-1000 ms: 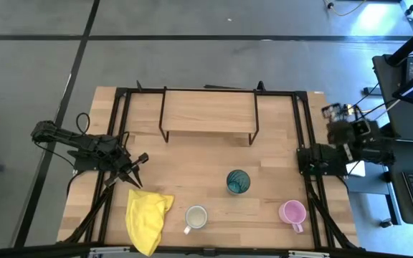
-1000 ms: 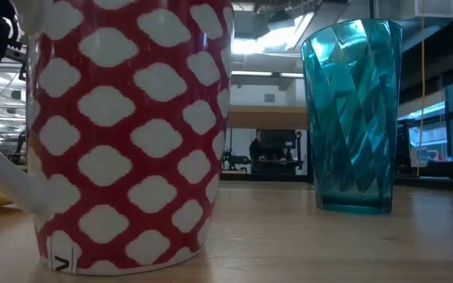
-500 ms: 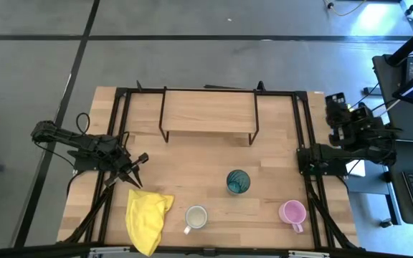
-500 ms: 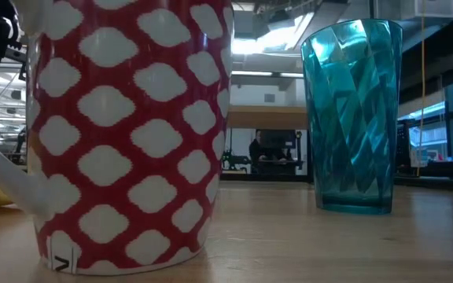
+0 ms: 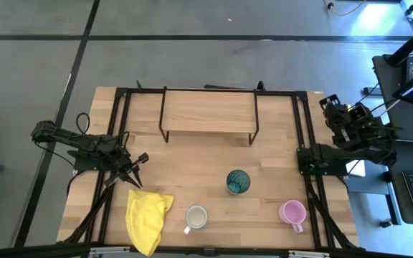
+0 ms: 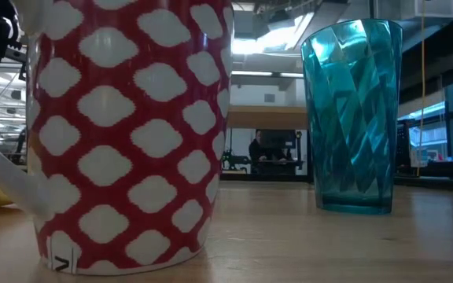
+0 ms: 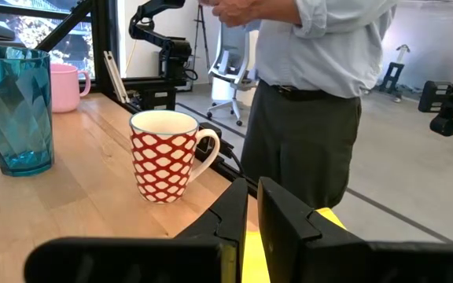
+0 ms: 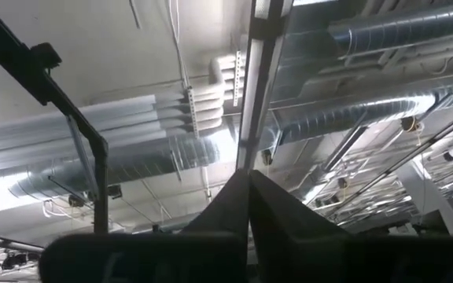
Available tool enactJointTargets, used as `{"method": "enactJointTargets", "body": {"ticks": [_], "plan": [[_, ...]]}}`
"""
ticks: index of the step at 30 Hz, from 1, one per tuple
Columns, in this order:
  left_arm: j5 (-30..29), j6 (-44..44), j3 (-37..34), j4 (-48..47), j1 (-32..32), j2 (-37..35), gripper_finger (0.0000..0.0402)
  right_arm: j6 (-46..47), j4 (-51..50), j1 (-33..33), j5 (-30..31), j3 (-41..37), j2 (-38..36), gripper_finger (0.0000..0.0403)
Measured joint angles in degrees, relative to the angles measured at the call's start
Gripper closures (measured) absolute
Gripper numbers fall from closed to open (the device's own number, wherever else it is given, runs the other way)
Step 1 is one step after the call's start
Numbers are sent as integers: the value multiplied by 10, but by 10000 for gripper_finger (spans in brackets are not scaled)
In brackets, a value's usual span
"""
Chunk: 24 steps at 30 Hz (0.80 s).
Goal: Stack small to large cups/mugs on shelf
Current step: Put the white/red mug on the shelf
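Three vessels stand on the table's near half. The white-handled mug with a red-and-white pattern (image 5: pixel 196 216) (image 7: pixel 163 156) is at near centre, the teal handleless cup (image 5: pixel 238 181) (image 6: pixel 352 118) is just beyond it to the right, and the pink mug (image 5: pixel 292 212) (image 7: pixel 64 85) is at near right. The light-wood shelf (image 5: pixel 208 112) stands on its black wire frame at far centre. My left gripper (image 5: pixel 136 170) (image 7: pixel 252 206) is shut and empty, low over the table's left part, pointing at the mugs. My right gripper (image 5: pixel 331 107) (image 8: pixel 248 179) is shut and empty at the table's right edge, pointing up at the ceiling.
A crumpled yellow cloth (image 5: pixel 148 218) lies near the front edge, left of the patterned mug. A black frame (image 5: pixel 303 136) runs along the table's sides. A person (image 7: pixel 321 79) stands beyond the table's near edge. Bare wood lies between the shelf and the cups.
My right arm has shifted at the table's right edge, its wrist swinging a little toward the far edge. The cups, the cloth and my left arm have kept still.
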Motion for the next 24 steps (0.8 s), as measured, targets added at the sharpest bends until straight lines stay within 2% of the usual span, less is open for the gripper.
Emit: {"method": "enactJointTargets", "body": {"ticks": [6, 13, 18, 24], "plan": [[0, 0, 0, 0, 0, 0, 374, -8, -12, 0, 0, 0, 14, 390], [0, 0, 0, 0, 0, 0, 374, 46, -15, 0, 31, 0, 17, 390], [0, 0, 0, 0, 0, 0, 374, -27, -37, 0, 30, 0, 37, 390], [0, 0, 0, 0, 0, 0, 374, -12, -36, 0, 30, 0, 59, 390]]}}
